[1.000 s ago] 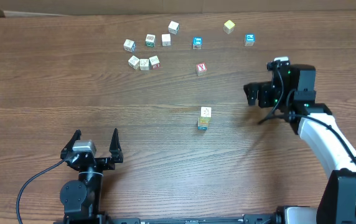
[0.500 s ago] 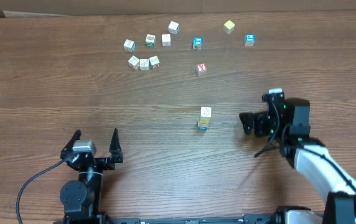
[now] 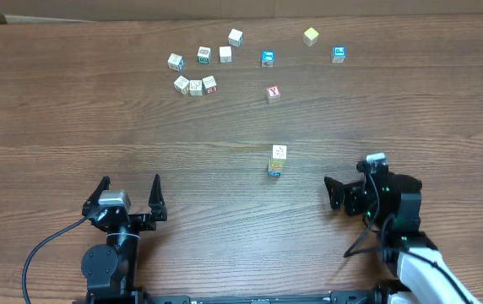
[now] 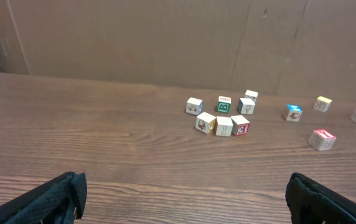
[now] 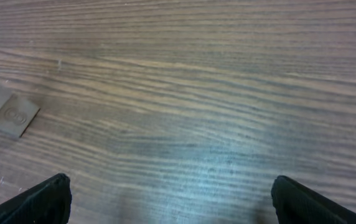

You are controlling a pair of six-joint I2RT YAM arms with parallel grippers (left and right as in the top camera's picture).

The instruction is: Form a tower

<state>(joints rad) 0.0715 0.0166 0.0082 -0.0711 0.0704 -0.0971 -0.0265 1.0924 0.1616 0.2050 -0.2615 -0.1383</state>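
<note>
The tower (image 3: 277,160) stands at the middle of the surface (image 3: 73,118) — a short stack, cream cube over a blue-faced one as far as we can tell. Loose alphabet cubes (image 3: 195,84) lie scattered toward 12 o'clock, so we judge most stacking remains. Left jaws at 8 o'clock of it, right jaws at 4 o'clock — both wide open, empty.

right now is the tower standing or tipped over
Standing: overhead, the tower is one tight column, cream cube on top, blue-faced cube at its foot.
</note>
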